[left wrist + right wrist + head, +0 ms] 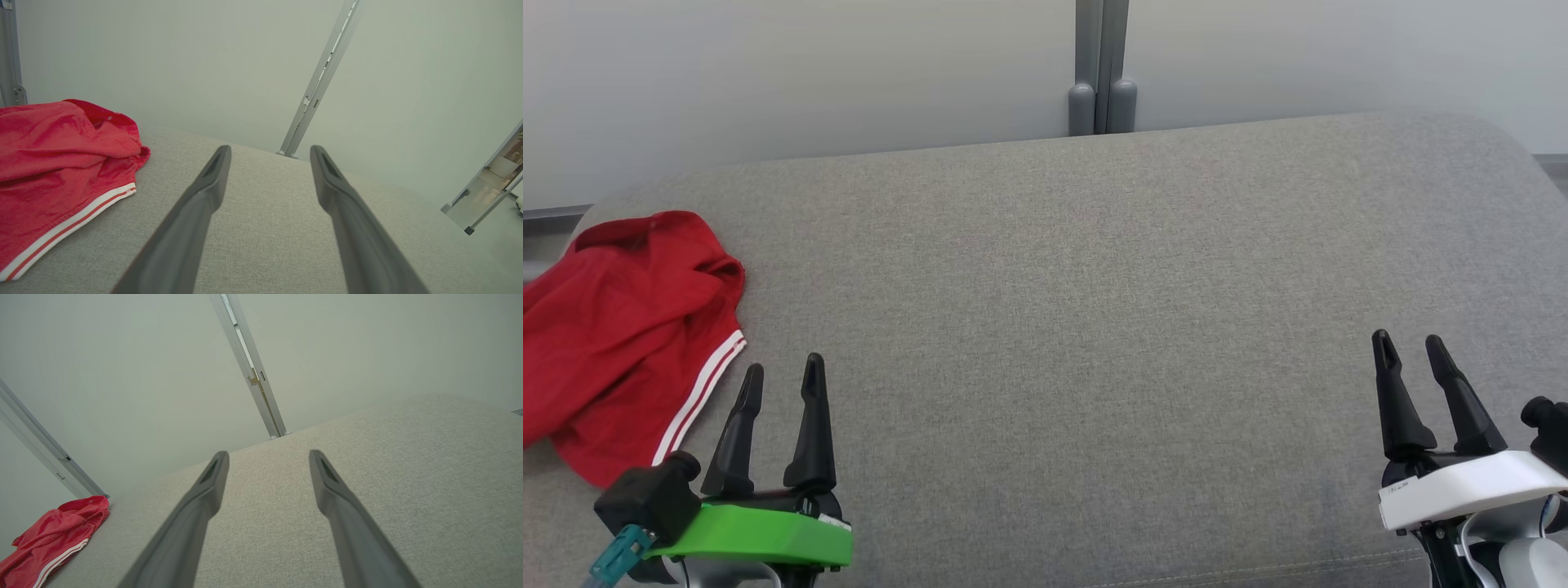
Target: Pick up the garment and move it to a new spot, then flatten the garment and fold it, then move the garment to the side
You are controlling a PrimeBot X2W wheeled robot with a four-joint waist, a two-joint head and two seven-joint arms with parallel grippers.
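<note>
A broad grey fabric-covered surface (1094,327), woven and padded in look, stretches across the head view, its far corners rounded. A line of pale stitching (1258,567) runs along its near edge at the lower right. A red garment (621,327) lies crumpled directly on the cloth at the surface's left end, close to the rounded far-left corner. Two white stripes trim one hem, which faces the middle of the surface. The garment's folds bunch thickest toward the far side. Whether its left part hangs over the edge cannot be told. Elsewhere the grey cloth lies smooth and flat.
</note>
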